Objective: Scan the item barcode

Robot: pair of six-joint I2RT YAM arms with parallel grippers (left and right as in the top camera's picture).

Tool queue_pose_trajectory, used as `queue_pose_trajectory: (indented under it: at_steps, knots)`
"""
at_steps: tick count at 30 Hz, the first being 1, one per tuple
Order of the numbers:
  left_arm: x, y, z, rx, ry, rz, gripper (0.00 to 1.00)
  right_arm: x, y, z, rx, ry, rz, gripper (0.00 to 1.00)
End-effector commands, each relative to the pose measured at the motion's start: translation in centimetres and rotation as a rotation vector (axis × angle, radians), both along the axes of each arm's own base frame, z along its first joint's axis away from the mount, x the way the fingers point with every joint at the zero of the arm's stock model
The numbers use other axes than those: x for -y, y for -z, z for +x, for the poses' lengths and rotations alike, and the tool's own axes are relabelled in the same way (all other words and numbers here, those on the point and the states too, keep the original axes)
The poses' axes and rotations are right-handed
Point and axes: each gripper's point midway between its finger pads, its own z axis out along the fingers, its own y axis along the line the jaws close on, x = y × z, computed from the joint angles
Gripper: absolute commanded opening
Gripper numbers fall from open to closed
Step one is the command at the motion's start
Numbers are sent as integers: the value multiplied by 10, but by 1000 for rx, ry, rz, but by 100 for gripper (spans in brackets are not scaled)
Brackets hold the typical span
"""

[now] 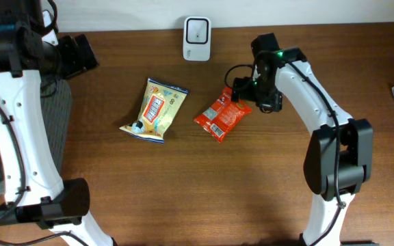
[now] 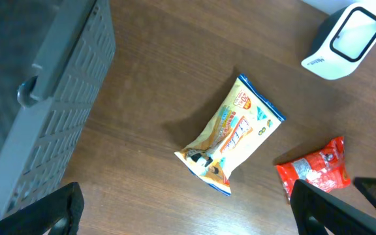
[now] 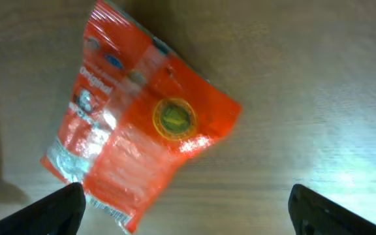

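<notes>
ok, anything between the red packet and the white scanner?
Nothing visible: bare wooden table between the red foil snack packet and the white box-shaped scanner. The yellow snack packet lies off to one side, clear of that line.

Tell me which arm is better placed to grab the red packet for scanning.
Right. The right gripper hangs open just above the red packet, near the scanner; the left gripper sits far off by the grey basket.

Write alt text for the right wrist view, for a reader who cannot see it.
A red snack packet lies tilted on the brown wooden table, just below the right gripper, whose dark fingers stand wide apart at the lower corners.
</notes>
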Motion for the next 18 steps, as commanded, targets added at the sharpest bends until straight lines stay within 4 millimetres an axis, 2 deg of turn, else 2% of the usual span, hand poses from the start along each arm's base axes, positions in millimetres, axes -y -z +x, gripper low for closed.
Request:
queue_pose_trajectory:
  at_steps: [1,3,6,12,14,15,17,18]
  knots:
    - [-3,-2,-1,7,-18,0,99,-21,21,-14,-48,-22,159,99]
    - [-3,-2,-1,7,-18,0,99,-16,36,-18,-80,72,176,99]
    - [-3,-2,-1,7,-18,0,99,-25,52,-16,-65,125,246,99]
    - [-3,-2,-1,7,-18,0,99,-38,75,3,-15,241,336,99]
    - [-3,-2,-1,7,-18,0,99,-37,82,5,-11,244,325,82]
    - [-3,-2,-1,7,-17,-1,99,-34,85,6,-7,252,311,70]
    - [-3,-2,-1,7,-18,0,99,-27,90,7,2,266,267,23]
    - [-3,-2,-1,7,-18,0,99,-26,90,8,9,258,261,4]
